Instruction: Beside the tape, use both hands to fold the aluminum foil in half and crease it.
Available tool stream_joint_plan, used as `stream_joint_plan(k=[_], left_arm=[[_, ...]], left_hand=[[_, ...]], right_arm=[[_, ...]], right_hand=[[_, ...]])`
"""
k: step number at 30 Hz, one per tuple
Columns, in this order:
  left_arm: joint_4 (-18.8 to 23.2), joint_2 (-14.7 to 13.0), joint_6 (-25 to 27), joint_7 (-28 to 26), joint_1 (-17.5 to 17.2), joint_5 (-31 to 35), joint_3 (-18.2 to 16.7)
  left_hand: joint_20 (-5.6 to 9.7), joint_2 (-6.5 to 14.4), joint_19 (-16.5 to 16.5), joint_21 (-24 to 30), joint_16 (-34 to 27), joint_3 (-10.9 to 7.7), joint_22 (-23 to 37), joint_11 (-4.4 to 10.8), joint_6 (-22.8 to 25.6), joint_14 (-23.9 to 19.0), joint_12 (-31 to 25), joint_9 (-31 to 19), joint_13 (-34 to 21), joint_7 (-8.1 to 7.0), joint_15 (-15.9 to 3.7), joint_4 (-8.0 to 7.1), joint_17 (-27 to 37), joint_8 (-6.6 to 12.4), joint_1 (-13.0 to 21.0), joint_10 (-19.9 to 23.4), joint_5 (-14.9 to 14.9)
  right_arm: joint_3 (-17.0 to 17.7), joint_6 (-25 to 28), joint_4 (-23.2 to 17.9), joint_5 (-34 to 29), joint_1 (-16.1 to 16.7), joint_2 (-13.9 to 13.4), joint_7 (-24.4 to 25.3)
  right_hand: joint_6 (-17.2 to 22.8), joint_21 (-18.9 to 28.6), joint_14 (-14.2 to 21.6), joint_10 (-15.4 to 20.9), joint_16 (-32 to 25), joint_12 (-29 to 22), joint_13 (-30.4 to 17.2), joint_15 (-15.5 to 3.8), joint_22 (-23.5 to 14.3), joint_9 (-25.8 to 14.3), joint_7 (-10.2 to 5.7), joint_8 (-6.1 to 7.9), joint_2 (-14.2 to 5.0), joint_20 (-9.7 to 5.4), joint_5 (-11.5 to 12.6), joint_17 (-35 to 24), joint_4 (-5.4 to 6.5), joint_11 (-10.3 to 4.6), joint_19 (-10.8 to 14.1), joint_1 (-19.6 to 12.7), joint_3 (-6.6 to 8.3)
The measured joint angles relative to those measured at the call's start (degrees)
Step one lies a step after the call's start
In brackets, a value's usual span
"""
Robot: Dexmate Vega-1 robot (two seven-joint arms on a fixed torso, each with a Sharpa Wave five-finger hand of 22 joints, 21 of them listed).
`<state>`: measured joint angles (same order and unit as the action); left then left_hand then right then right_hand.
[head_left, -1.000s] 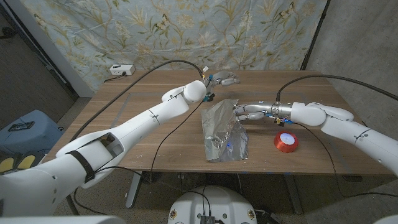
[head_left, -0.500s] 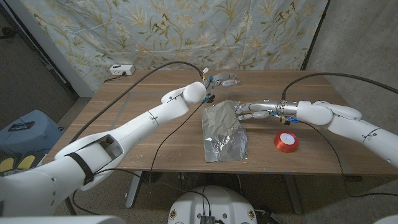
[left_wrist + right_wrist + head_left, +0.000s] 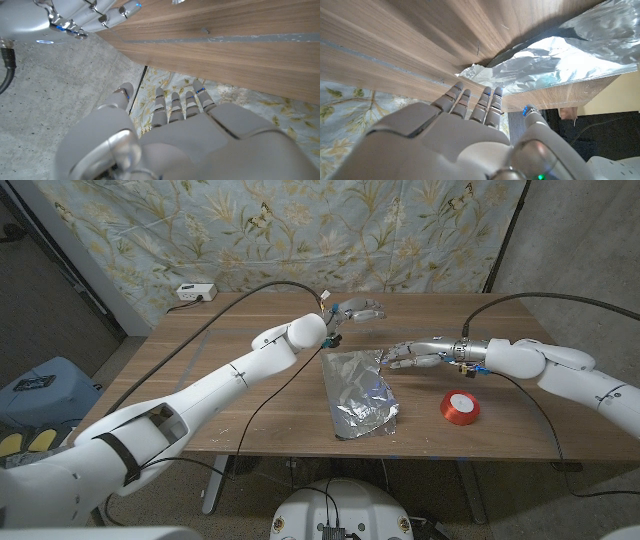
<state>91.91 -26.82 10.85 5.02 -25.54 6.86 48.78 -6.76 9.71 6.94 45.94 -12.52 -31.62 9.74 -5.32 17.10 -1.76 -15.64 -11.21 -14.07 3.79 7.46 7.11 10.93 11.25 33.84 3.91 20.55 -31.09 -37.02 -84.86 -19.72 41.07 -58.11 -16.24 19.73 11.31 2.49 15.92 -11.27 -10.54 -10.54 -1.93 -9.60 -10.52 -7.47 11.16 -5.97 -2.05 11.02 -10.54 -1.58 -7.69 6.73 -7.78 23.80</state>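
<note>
Foil folded, crease not yet pressed; both hands off the sheet.

The foil (image 3: 360, 393) lay doubled near the table (image 3: 250, 405) centre, its top layer puffed and wrinkled, with the tape (image 3: 460, 407) to its right, well apart. The right hand (image 3: 412, 355) hovered at the foil's far right corner, fingers extended and apart, holding nothing. The left hand (image 3: 357, 310) hung beyond the far edge, fingers loosely spread, empty. Judged next step: pin 1 end with the left hand and sweep the right fingers (image 3: 489, 107) along the fold line, slowly, since thin foil skids and tears on bare wood.
</note>
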Motion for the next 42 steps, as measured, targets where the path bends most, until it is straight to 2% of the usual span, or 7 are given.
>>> stream_joint_plan(k=[3, 15, 30, 42], left_arm=[[1.3, -1.1, 0.0, 0.3, -0.7, -0.3, -0.7], [4.7, -4.1, 0.8, 0.6, -3.1, -1.2, -2.9], [7.4, -5.5, 1.9, -0.9, -5.1, -1.4, -4.3], [9.4, -6.1, 3.4, -2.6, -6.6, -1.4, -5.3]], left_hand=[[0.11, 0.0, -0.1, 0.0, 0.0, 0.0, 0.0, 0.0, 0.3, 0.0, 0.0, 0.0, 0.0, -0.31, 0.0, 0.0, 0.0, 0.0, 0.0, 0.0, -0.2], [0.3, -0.3, -0.3, -0.5, 0.0, -0.24, 0.0, -0.2, 0.6, -0.2, 0.0, 0.0, 0.2, -0.01, -0.2, 0.24, 0.0, 0.0, -0.3, 0.2, -0.2], [0.3, -0.5, -0.3, -0.9, 0.0, -0.24, 0.0, -0.2, 0.6, -0.2, 0.0, 0.3, 0.5, -0.01, -0.19, 0.24, 0.0, 0.0, -0.5, 0.2, -0.2], [0.3, -0.5, -0.3, -1.3, 0.0, -0.23, 0.0, -0.41, 0.6, -0.2, 0.4, 0.3, 0.8, -0.01, -0.19, 0.23, 0.0, 0.0, -0.5, 0.4, -0.4]], right_arm=[[0.1, 0.6, -0.2, -0.1, 0.1, -0.1, 0.1], [0.4, 2.5, -2.4, -0.4, 0.4, -0.4, 0.1], [-0.5, 6.2, -5.7, 0.0, 0.8, 0.7, -2.0], [-2.0, 7.5, -5.9, 0.3, 0.5, 2.5, -2.8]], right_hand=[[0.0, 0.0, 0.0, 0.0, 0.0, 0.0, 0.0, 0.0, 0.0, 0.0, 0.0, 0.0, 0.0, 0.0, 0.0, 0.0, 0.0, 0.0, 0.0, 0.0, 0.0], [0.0, 0.0, 0.0, 0.0, 0.0, 0.0, 0.0, 0.0, 0.0, 0.0, 0.0, 0.0, 0.0, 0.0, -0.2, 0.0, 0.0, 0.0, 0.0, 0.0, 0.0], [-0.3, 0.0, 0.0, -0.1, 0.0, 0.0, 0.0, 0.0, 0.0, 0.0, 0.31, 0.0, 0.0, 0.0, -0.2, 0.0, -0.32, 0.72, 0.0, 0.0, -0.32], [-0.3, 0.0, 0.0, -0.1, 0.0, 0.0, 0.0, 0.0, 0.0, 0.0, 0.31, 0.0, 0.0, 0.0, -0.2, 0.0, -0.32, 0.71, 0.0, 0.0, -0.32]])
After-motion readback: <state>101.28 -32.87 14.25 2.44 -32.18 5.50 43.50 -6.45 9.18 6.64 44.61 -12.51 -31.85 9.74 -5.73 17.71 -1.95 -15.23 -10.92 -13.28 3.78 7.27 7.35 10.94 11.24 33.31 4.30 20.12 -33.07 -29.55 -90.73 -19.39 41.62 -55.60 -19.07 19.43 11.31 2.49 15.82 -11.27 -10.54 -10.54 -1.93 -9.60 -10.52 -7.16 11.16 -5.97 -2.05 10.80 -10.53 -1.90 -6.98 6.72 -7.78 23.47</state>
